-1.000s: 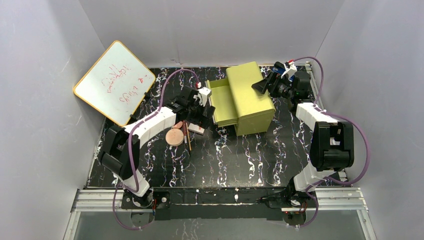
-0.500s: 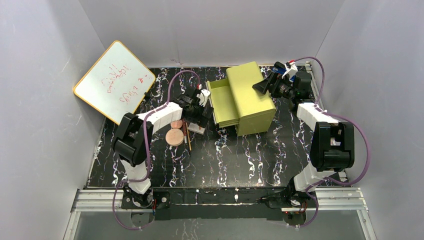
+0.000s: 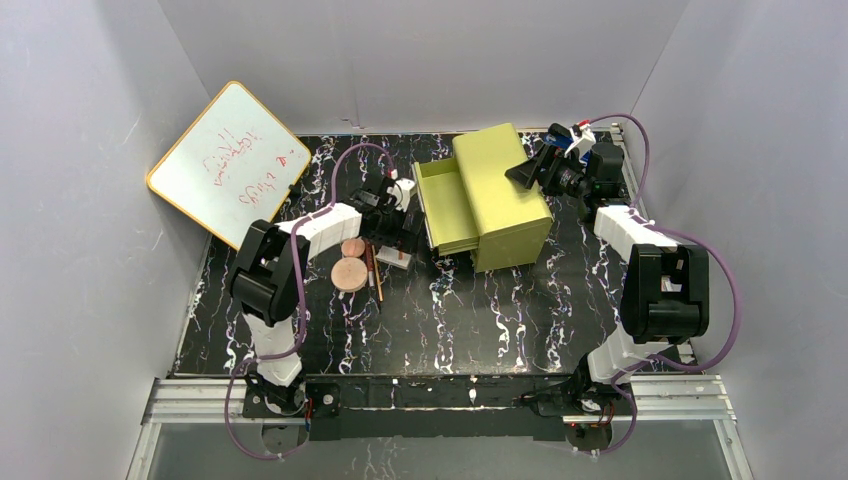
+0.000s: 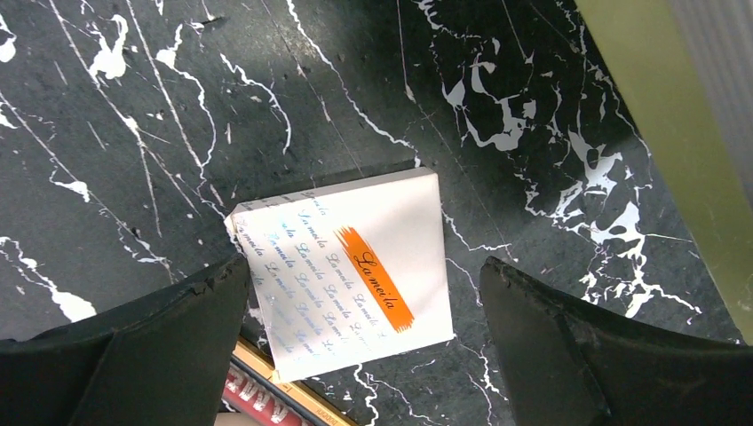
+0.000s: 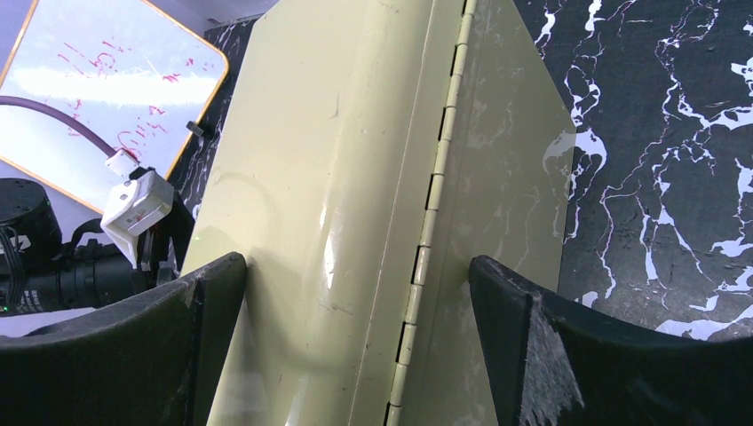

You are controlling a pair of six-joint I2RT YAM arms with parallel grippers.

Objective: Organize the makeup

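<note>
The makeup lies left of the yellow-green drawer box [image 3: 500,195]. It is a white square palette [image 4: 342,266] with an orange mark, two copper-pink discs, the larger [image 3: 349,273] in front of the smaller [image 3: 352,248], and two thin pencil sticks [image 3: 375,272]. My left gripper [image 4: 362,275] hangs open right above the palette [image 3: 393,257], one finger on each side, holding nothing. The pencils' ends [image 4: 275,390] show under the palette's near corner. My right gripper [image 5: 355,266] is open at the box's back top edge, its fingers either side of the hinge [image 5: 426,222].
The box's drawer [image 3: 445,205] is pulled out to the left, close to my left gripper [image 3: 395,232]. A yellow-rimmed whiteboard [image 3: 228,165] leans at the far left. Grey walls close in the black marbled table [image 3: 470,310].
My left arm has folded its elbow up and in, with the gripper staying over the palette and coming down closer to it. The right arm has not moved.
</note>
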